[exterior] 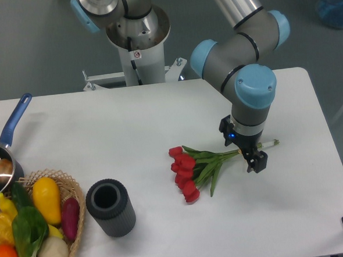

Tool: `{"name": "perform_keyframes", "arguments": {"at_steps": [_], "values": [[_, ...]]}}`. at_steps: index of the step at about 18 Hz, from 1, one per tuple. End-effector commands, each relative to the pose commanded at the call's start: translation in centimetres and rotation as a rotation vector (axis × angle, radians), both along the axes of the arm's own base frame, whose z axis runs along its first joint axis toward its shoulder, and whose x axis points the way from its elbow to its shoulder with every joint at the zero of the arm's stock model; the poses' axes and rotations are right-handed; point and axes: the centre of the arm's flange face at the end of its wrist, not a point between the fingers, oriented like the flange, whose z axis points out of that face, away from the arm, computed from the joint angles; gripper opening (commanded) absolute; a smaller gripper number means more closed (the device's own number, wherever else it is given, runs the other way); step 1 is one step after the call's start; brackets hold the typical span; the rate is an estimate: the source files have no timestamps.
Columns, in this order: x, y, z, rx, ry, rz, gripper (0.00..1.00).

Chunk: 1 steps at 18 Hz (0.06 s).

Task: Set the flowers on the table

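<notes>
The flowers [192, 168], a bunch of red tulips with green stems, lie flat on the white table [124, 122], right of centre. Their heads point left and the stem ends reach to the right. My gripper [247, 152] hangs over the stem part of the bunch. It is open, with one dark finger on each side of the stems, and it does not seem to grip them. The arm's blue-capped wrist rises above it and hides a short stretch of stem.
A dark ribbed vase [110, 207] stands upright at the front left. Left of it is a wicker basket [74, 190] of vegetables. A blue-handled pot [0, 164] sits at the left edge. The robot base [138, 40] stands behind the table.
</notes>
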Motion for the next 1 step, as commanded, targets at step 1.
{"name": "perform_keyframes", "arguments": {"at_steps": [1], "values": [[-0.35,-0.13,-0.27,0.004,0.005,0.004,1.0]]}}
